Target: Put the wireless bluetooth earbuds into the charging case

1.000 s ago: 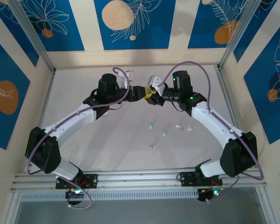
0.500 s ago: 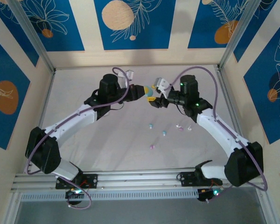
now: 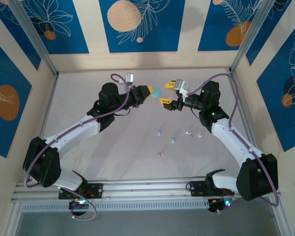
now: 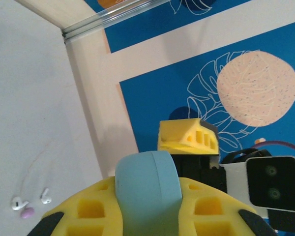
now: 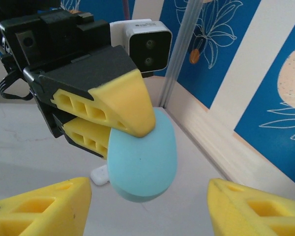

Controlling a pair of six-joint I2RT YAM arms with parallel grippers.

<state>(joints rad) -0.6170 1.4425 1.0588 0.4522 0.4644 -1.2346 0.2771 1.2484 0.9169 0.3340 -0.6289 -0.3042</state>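
A pale blue, pebble-shaped charging case hangs above the table's far middle. My left gripper is shut on it, and its yellow fingers clamp the case from both sides. The right wrist view shows the case sticking out below those fingers. My right gripper faces it from the right, open, jaws spread wide and clear of the case. Several tiny earbuds in blue, pink and white lie loose on the table nearer the arms. Two white ones and a pink one appear in the left wrist view.
A small white object lies on the table behind the held case. The wooden side wall and an aluminium post stand close behind. The white table is bounded by walls on three sides.
Both grippers were together at the blue case. The left one has shut on it and swung it up and back. The right one has let go, opened and drawn back to the right.
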